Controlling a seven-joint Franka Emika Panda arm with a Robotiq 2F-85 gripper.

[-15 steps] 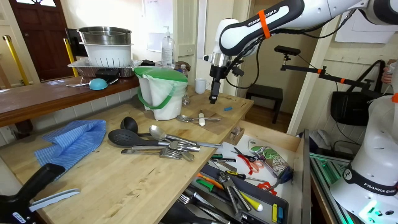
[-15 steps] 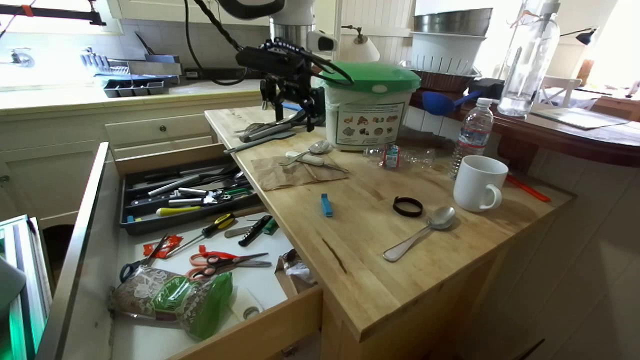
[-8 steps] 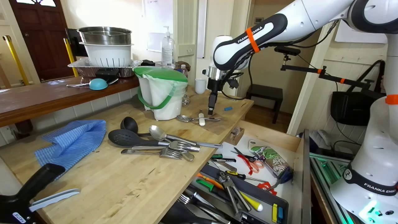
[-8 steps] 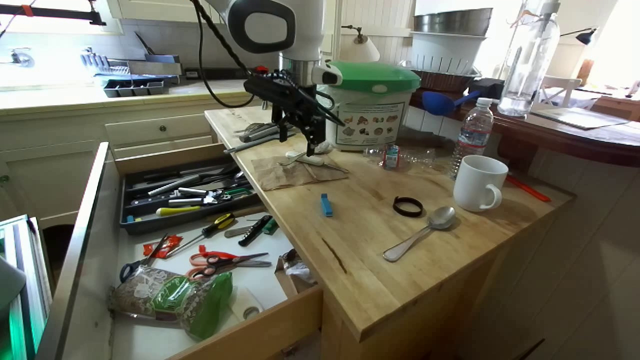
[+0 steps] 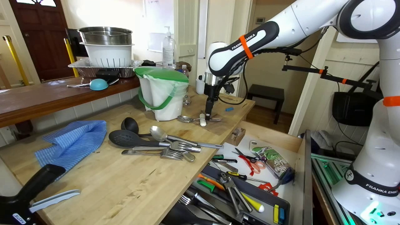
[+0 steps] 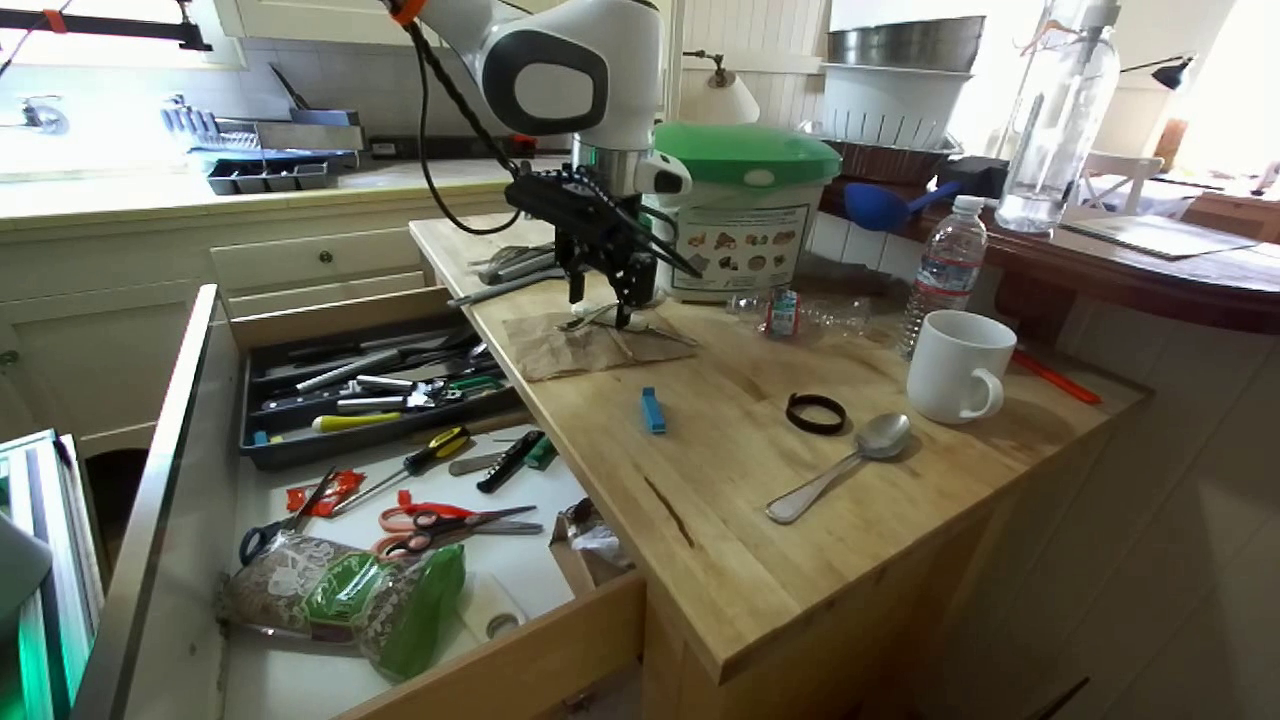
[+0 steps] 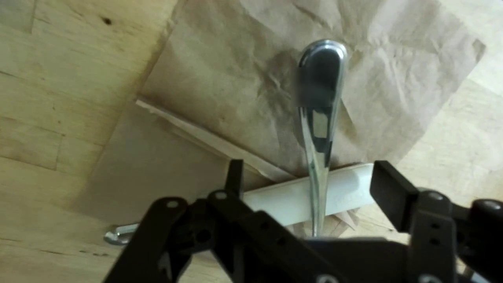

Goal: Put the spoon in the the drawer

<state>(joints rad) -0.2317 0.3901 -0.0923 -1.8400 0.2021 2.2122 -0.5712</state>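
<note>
A silver spoon (image 5: 185,119) lies across a white-handled tool (image 5: 202,121) on brown paper on the bench top. In the wrist view the spoon's handle (image 7: 321,90) runs between my fingers and crosses over the white handle (image 7: 351,184). Its bowl is hidden there by the gripper. My gripper (image 7: 309,186) is open, with one finger on each side of the spoon handle and a gap to both. It is low over the spoon in both exterior views (image 5: 208,117) (image 6: 601,308). The drawer (image 6: 540,660) of light wood stands open beside the bench; it also shows here (image 5: 278,133).
The drawer holds a grey tray (image 6: 300,455), scissors (image 6: 430,525) and a bagged packet (image 6: 340,600). A green-lidded bucket (image 5: 167,100) stands close to the spoon. Another spoon (image 6: 884,437), a white mug (image 6: 950,365) and a utensil pile (image 5: 175,147) are on the bench.
My gripper has come down from above the bench to just over the spoon, with fingers still open. The spoon, the white-handled tool and the drawer have not moved.
</note>
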